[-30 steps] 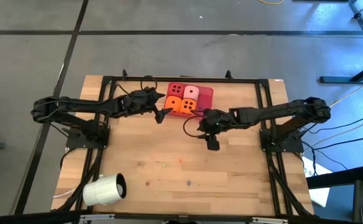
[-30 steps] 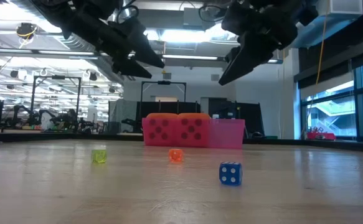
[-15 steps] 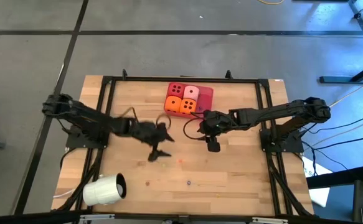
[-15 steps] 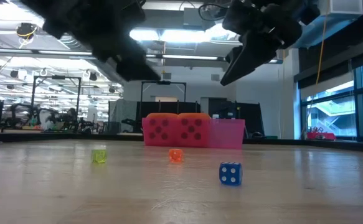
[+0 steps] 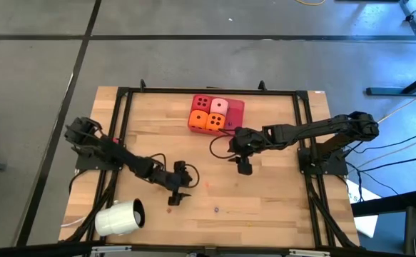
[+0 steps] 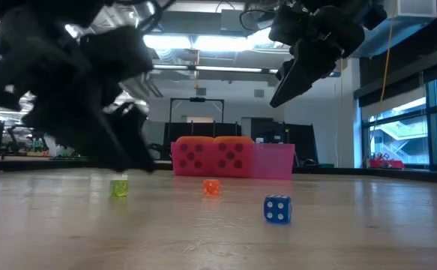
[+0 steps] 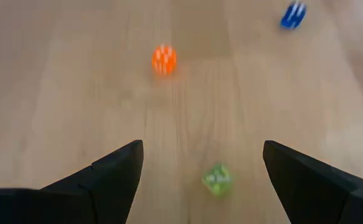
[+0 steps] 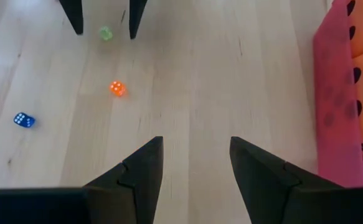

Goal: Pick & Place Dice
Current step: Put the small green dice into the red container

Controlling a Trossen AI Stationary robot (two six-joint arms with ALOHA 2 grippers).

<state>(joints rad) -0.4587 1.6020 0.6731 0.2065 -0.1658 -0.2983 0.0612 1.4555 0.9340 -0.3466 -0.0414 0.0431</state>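
Dice: four big (image 5: 209,114) in far tray (image 5: 237,108), three tiny (image 6: 277,209) on worktop (image 5: 265,193); left tool (image 7: 200,180) spread around green one (image 7: 217,178), right tool (image 8: 195,163) released, empty.

Both arms were matte black, built of slim jointed links on blocky black bases. A thin black cable looped out beside the right arm (image 5: 300,132), another along the left arm (image 5: 115,153). Each gripper's fingers (image 8: 141,177) were dark, flat wedges with angular edges.
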